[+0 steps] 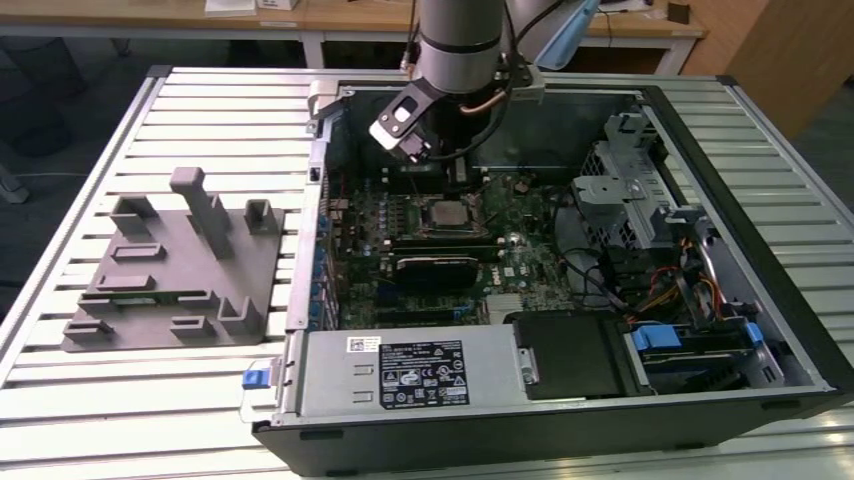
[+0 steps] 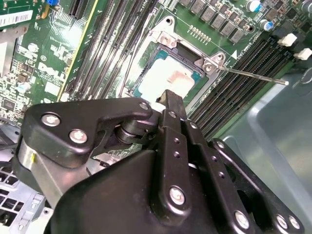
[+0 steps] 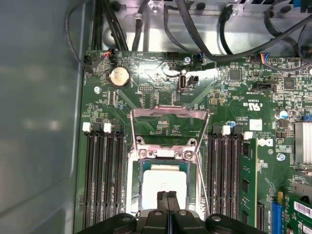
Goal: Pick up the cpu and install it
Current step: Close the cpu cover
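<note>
The pale silver-grey square cpu [image 3: 163, 181] lies inside the black-framed motherboard socket [image 3: 140, 191]. The black gripper [image 3: 167, 195] hangs over that socket, fingers pressed together, holding nothing.

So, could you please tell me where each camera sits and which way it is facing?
Exterior view: off the arm, high up, looking down into the open computer case, with the grey tray on the exterior view's left; the arm reaches in.
First wrist view: on the arm, facing squarely onto the motherboard; the shut fingers show over the cpu.
Second wrist view: on the arm, looking slantwise past the gripper at the socket.
Both wrist views share the cpu lying in its open socket.
</note>
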